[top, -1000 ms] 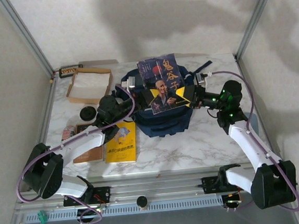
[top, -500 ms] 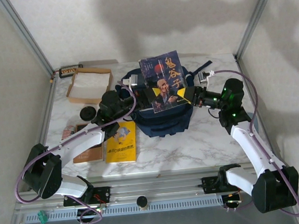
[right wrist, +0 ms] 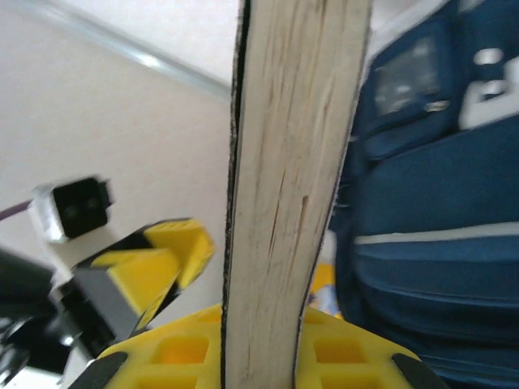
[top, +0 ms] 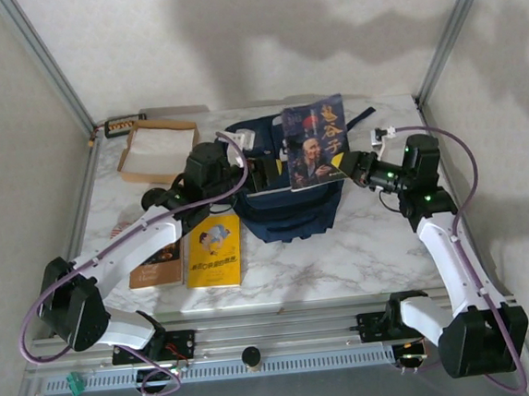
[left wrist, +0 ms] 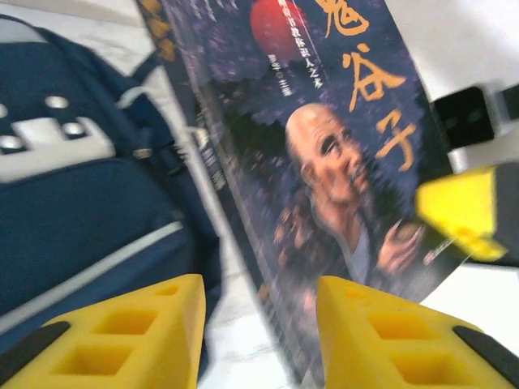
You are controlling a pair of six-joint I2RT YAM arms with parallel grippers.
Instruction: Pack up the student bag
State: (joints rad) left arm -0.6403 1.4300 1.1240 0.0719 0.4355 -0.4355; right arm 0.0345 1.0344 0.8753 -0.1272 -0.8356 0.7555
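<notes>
The student bag (top: pixel 289 210), navy blue with a pale stripe, lies mid-table. Above its right side a dark purple book (top: pixel 315 143) with a bald man on the cover stands upright in the air. My right gripper (top: pixel 341 162) is shut on the book's right edge; in the right wrist view the pale page edge (right wrist: pixel 292 162) runs up between the yellow pads (right wrist: pixel 340 356), with the bag (right wrist: pixel 438 211) to the right. My left gripper (top: pixel 264 172) is open just left of the book and apart from it. Its yellow fingers (left wrist: pixel 130 340) frame the cover (left wrist: pixel 340 162) and the bag (left wrist: pixel 81 211).
A shallow cardboard box (top: pixel 157 150) stands at the back left. A yellow book (top: pixel 215 250) and a brown one (top: pixel 156 265) lie front left of the bag, with a black round object (top: pixel 153 200) behind them. Frame posts rise at both back corners.
My right gripper closed on the book and carried it to the right. My left gripper opened and let go of the book, and its arm shifted back toward the bag's top.
</notes>
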